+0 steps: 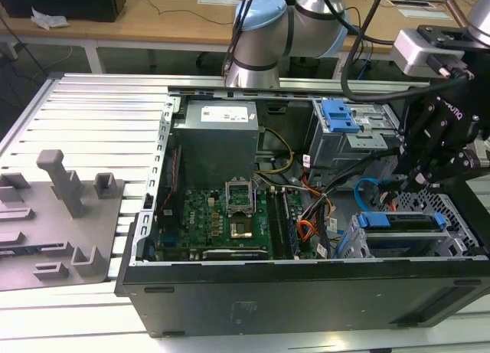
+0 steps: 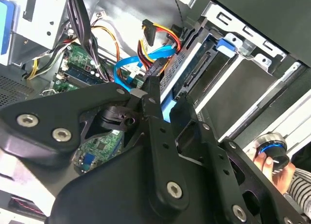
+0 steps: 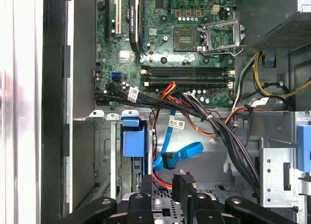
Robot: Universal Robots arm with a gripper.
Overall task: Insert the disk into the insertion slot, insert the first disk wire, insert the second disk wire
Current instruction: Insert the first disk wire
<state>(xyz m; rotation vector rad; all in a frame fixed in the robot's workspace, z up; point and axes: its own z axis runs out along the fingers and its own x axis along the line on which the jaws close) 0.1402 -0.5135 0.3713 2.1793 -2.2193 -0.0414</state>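
Setting: robotics lab bench. An open tower computer case (image 1: 306,292) lies on its side on a ribbed aluminium worktop (image 1: 92,116), motherboard and wiring exposed. A robot arm (image 1: 264,31) is mounted just behind the case. A grey fixture plate (image 1: 46,215) with raised holders sits beside the case, on the exterior view's left. Further behind the case is a long wooden desk (image 1: 153,20) with trailing cables.

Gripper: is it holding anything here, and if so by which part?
Nothing, as far as shows. In both wrist views the gripper has its fingers apart with nothing in the gap between them. The blue cable hangs free beyond them.
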